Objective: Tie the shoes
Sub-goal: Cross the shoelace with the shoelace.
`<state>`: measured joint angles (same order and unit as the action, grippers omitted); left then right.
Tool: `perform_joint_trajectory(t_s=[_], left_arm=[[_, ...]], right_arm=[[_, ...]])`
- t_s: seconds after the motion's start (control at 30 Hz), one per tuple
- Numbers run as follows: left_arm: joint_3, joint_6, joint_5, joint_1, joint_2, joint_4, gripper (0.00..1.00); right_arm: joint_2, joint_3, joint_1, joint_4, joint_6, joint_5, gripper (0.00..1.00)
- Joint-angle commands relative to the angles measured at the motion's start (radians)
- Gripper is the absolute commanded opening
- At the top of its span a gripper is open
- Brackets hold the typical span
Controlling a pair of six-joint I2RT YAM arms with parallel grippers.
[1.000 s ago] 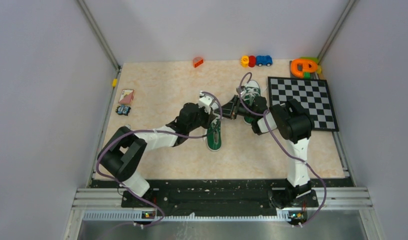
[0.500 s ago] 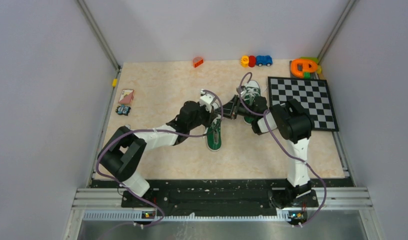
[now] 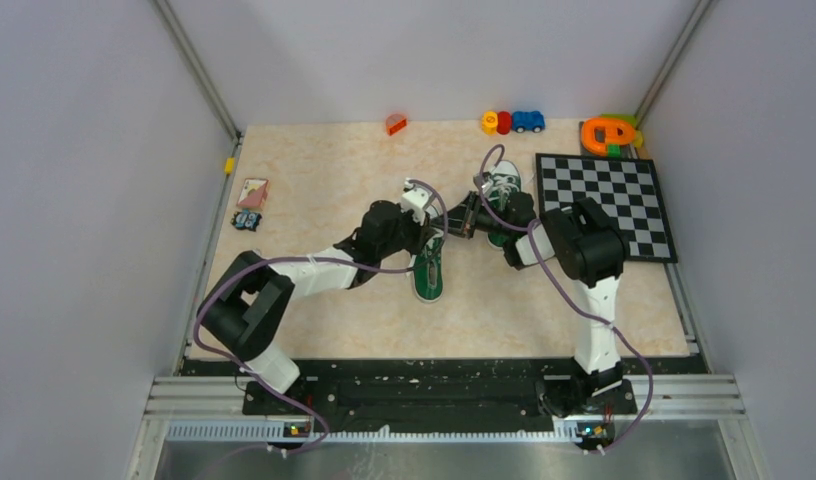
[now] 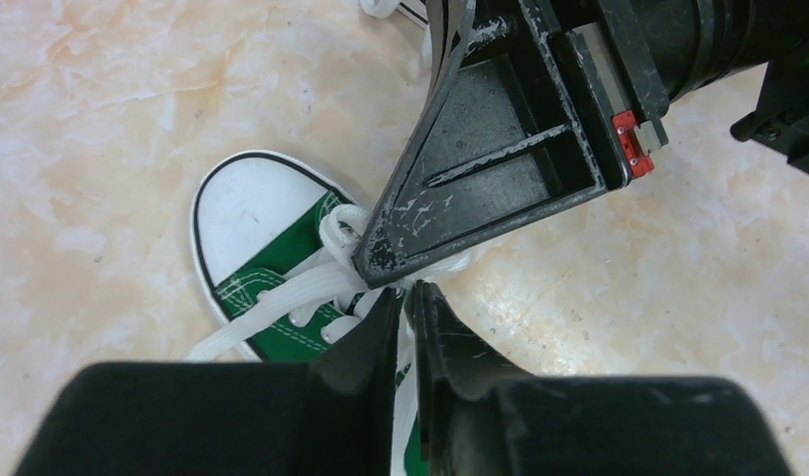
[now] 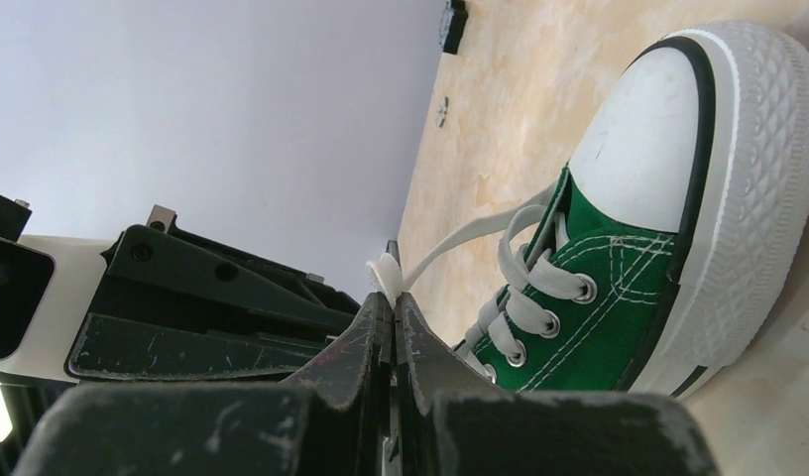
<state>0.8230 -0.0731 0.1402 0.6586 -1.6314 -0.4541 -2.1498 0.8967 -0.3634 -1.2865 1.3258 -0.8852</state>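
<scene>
One green shoe (image 3: pixel 429 272) with a white toe cap lies mid-table, and both grippers meet over its laces. My right gripper (image 5: pixel 394 297) is shut on a white lace (image 5: pixel 460 238), and a small fold of it pokes out past the tips. My left gripper (image 4: pixel 406 290) is just opening at another strand of lace (image 4: pixel 282 293), its jaws nearly touching. It sits tip to tip with the right gripper's finger (image 4: pixel 480 169). In the top view the left gripper (image 3: pixel 431 236) and the right gripper (image 3: pixel 452 222) almost touch. The second shoe (image 3: pixel 504 183) sits farther back, partly under the right arm.
A checkerboard (image 3: pixel 604 205) lies at the right. Small toy cars (image 3: pixel 512 122), an orange block (image 3: pixel 395 124) and an orange-green toy (image 3: pixel 609 132) line the back edge. Cards (image 3: pixel 252 192) and a small dark item (image 3: pixel 247 221) lie at the left.
The left wrist has crept slightly back and to the right, closer to the right gripper. The right arm has stayed put and its jaws have closed on the lace.
</scene>
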Motion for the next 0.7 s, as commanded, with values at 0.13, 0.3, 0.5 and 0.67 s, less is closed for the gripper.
perform_joint_trajectory(t_s=[0.13, 0.3, 0.5, 0.67], left_arm=[[-0.071, -0.001, -0.030, -0.041, 0.177, 0.014, 0.36], [-0.103, 0.041, -0.034, -0.072, 0.245, 0.047, 0.44], [-0.105, 0.010, 0.370, -0.269, 0.126, -0.078, 0.47], [-0.074, 0.199, 0.630, -0.301, 0.040, -0.098, 0.48]], right_arm=[[0.071, 0.019, 0.004, 0.004, -0.035, -0.016, 0.00], [0.092, 0.019, 0.003, 0.042, -0.060, -0.017, 0.00], [0.116, 0.026, 0.002, 0.102, -0.088, -0.017, 0.00], [0.130, 0.025, 0.002, 0.131, -0.095, -0.008, 0.00]])
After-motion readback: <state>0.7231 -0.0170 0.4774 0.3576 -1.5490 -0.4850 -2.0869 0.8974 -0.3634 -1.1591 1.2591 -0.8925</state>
